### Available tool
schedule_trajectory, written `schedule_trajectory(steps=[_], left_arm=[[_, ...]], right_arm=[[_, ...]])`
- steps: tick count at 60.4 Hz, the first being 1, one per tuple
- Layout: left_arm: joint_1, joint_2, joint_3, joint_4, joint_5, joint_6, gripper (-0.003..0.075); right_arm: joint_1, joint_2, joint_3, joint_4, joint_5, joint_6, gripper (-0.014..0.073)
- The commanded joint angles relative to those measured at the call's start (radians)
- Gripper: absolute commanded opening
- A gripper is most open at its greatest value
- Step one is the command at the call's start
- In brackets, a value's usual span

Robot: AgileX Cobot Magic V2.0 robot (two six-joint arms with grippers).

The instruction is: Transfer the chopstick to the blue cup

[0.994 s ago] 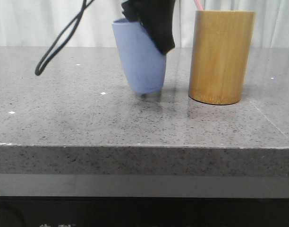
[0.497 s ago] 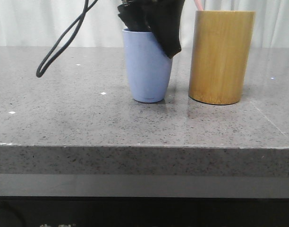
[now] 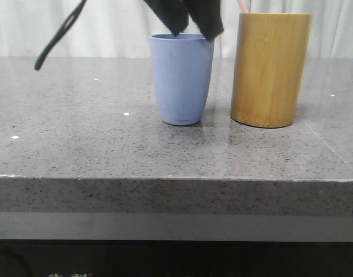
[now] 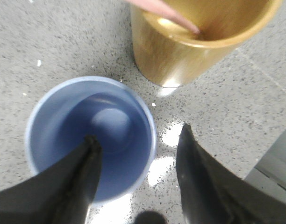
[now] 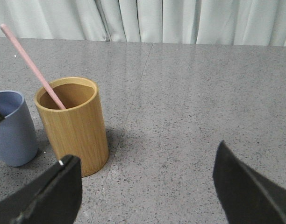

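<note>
The blue cup (image 3: 182, 78) stands upright on the grey stone table, just left of the tan bamboo cylinder (image 3: 271, 69). A pale pink chopstick (image 5: 33, 67) leans inside the bamboo cylinder; only its tip (image 3: 242, 6) shows in the front view. My left gripper (image 3: 194, 26) is open and empty just above the blue cup's rim (image 4: 89, 135), one finger over the cup's mouth and the other outside it. My right gripper (image 5: 145, 172) is open and empty above bare table, to the right of the bamboo cylinder (image 5: 73, 123).
A black cable loop (image 3: 58, 37) hangs from the left arm, above the table's left side. The table's front edge (image 3: 176, 179) runs across the front view. White curtains hang behind.
The blue cup was tilted and held by my left gripper, then set upright on the table. The left gripper has opened and risen off the cup.
</note>
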Motion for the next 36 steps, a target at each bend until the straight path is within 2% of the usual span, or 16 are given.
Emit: schedule_trajectory(steps=[1,16,21,25,36], left_arm=[[-0.007,-0.085,-0.034,-0.012,0.015,-0.004,0.037],[-0.001,-0.183,-0.034,0.055,0.015,-0.004,0.0369],[0.019,-0.215,-0.034,0.084,0.015,-0.004,0.0342],[0.048,-0.239,-0.034,0.084,0.015,-0.004,0.0283],[0.173,-0.314,-0.006,0.084,0.015,-0.028,0.005]], right_arm=[[-0.005,0.013,-0.036,0.008,-0.065,-0.001,0.0587],[-0.005,0.013,-0.036,0.008,-0.065,-0.001,0.0587],[-0.005,0.013,-0.036,0.008,-0.065,-0.001,0.0587],[-0.005,0.013,-0.036,0.008,-0.065,-0.001,0.0587],[-0.005,0.013,-0.036,0.008,-0.065,-0.001,0.0587]])
